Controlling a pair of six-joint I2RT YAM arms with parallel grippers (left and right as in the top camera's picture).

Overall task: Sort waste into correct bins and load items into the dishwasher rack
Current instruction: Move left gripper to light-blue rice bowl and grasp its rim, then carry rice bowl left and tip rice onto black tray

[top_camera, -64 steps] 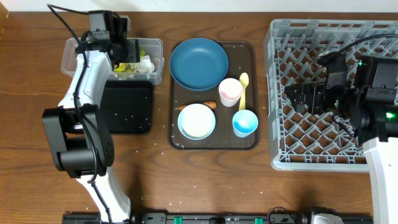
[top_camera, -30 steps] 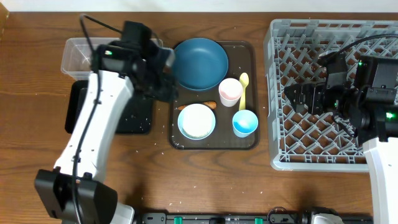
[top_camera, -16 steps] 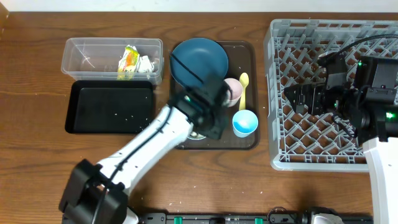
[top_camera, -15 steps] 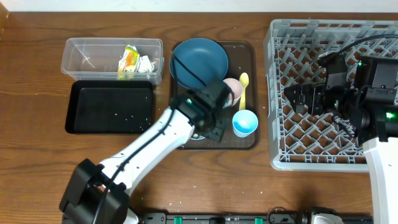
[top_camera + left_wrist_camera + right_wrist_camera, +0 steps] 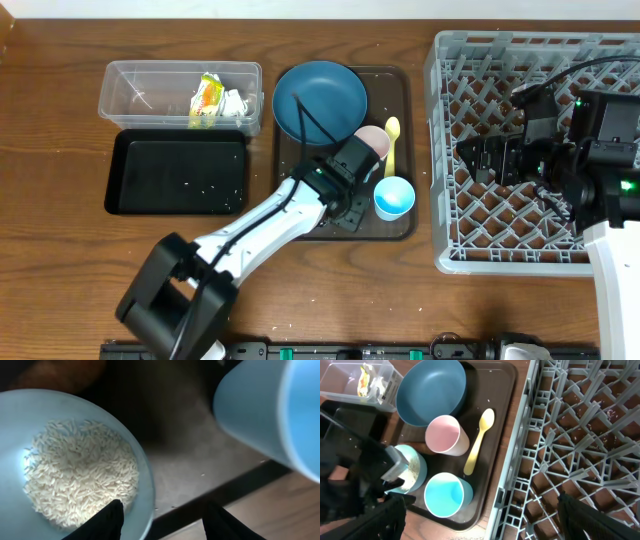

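My left gripper [image 5: 338, 203] [image 5: 167, 522] is open over the small pale blue bowl [image 5: 145, 480]. One finger is inside above the white rice [image 5: 80, 475], the other outside, so the rim lies between them. The arm hides most of this bowl in the overhead view. The light blue cup [image 5: 394, 197] [image 5: 265, 405] stands just to the right. A blurred orange shape, the carrot [image 5: 55, 372], lies beyond the bowl. The pink-and-white cup [image 5: 374, 143], pale yellow spoon [image 5: 392, 138] and dark blue bowl [image 5: 320, 98] sit behind. My right gripper [image 5: 478, 160] [image 5: 485, 527] is open and empty over the grey rack [image 5: 440, 150].
All the dishes stand on a dark brown serving tray [image 5: 400, 228]. The clear tub [image 5: 130, 95] at back left holds the yellow-green wrapper [image 5: 207, 98]. The black tray [image 5: 178, 172] lies in front of it with a few rice grains. Loose grains dot the table.
My left arm left the clear tub, leaving the wrapper inside, swung right across the serving tray and came down over the small bowl of rice. The right arm has not moved.
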